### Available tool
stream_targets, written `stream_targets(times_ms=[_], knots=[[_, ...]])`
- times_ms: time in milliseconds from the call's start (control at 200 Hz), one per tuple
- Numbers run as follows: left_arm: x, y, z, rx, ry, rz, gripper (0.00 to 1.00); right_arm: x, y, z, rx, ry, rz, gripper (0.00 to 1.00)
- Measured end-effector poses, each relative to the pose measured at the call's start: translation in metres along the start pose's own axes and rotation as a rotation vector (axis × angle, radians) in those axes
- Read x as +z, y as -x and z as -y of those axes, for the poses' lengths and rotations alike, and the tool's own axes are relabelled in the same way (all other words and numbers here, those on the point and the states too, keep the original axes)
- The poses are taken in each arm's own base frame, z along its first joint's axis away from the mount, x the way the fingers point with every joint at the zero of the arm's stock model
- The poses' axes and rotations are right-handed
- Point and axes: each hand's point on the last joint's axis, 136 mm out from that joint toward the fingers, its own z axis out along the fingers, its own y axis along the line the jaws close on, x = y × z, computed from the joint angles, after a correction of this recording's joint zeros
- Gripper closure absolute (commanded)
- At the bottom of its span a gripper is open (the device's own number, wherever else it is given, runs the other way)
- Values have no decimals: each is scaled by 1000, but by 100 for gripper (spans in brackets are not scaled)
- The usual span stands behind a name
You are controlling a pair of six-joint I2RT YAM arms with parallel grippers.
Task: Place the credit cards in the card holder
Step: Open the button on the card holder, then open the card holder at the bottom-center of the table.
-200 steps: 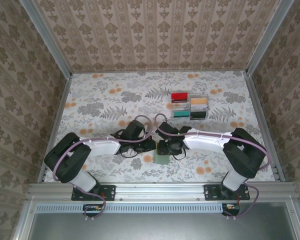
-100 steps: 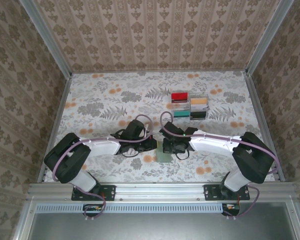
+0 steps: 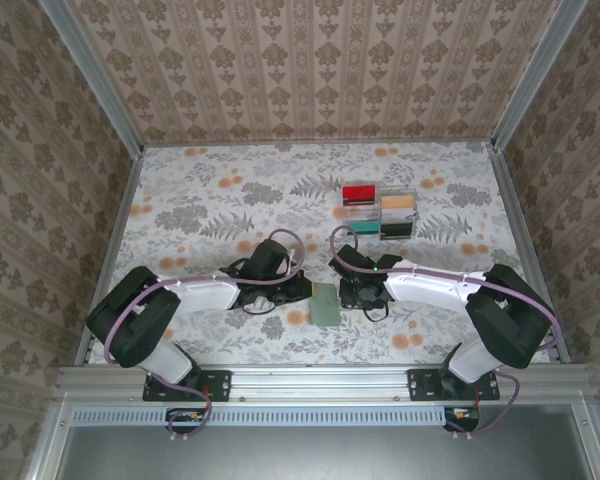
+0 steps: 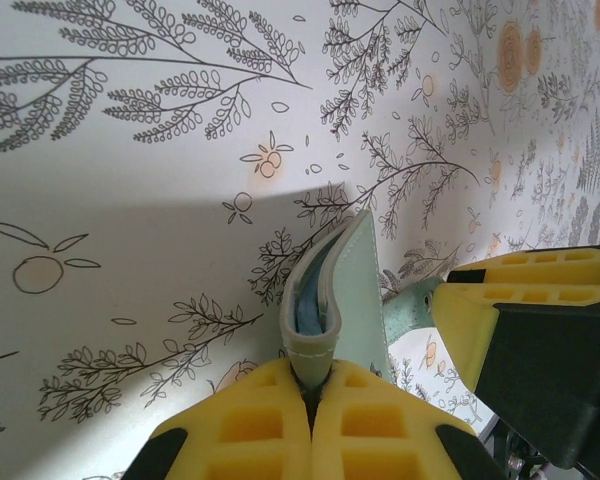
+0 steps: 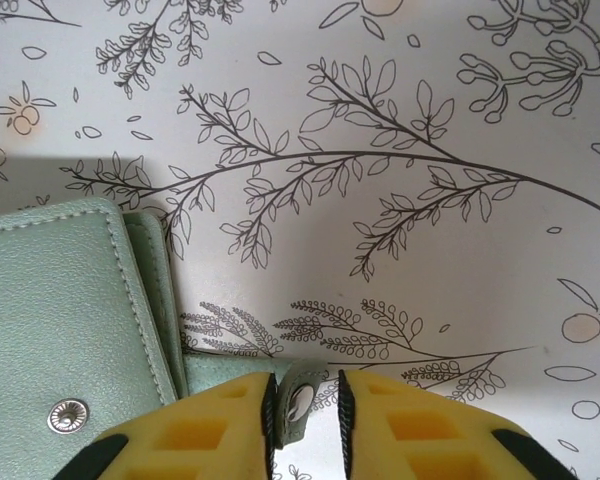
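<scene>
While the left hand (image 4: 315, 392) clamps the card holder (image 4: 358, 290), the right hand (image 5: 305, 398) holds its fingers apart around its snap tab (image 5: 298, 384).

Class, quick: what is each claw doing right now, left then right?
Left claw: closed, pinching the folded edge of the green wallet.
Right claw: partly open, around the wallet's snap tab.

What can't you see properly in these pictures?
- Top view: the credit cards at the far side are too small to count or read.
- Left wrist view: the card holder has its slots hidden between nearly closed covers; just a blue sliver peeks out.
- Right wrist view: the card holder is cut off by the left and bottom edges, and the right gripper covers the end of its snap tab.
</scene>
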Motion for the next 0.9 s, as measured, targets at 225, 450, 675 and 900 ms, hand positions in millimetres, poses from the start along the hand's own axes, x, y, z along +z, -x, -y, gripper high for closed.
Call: stream_targets(times_ms=[225, 450, 675, 900], knots=[[0, -1, -1, -3, 4, -4, 100, 8, -6, 2, -10, -17, -34, 73], [0, -2, -2, -5, 9, -7, 94, 6, -8, 1, -17, -8, -42, 93], [-2, 2, -2, 26, 57, -12, 66, -17, 1, -10, -11, 84, -4, 96], [-15, 7, 0, 50, 124, 30, 43, -44, 10, -21, 2, 184, 40, 96]])
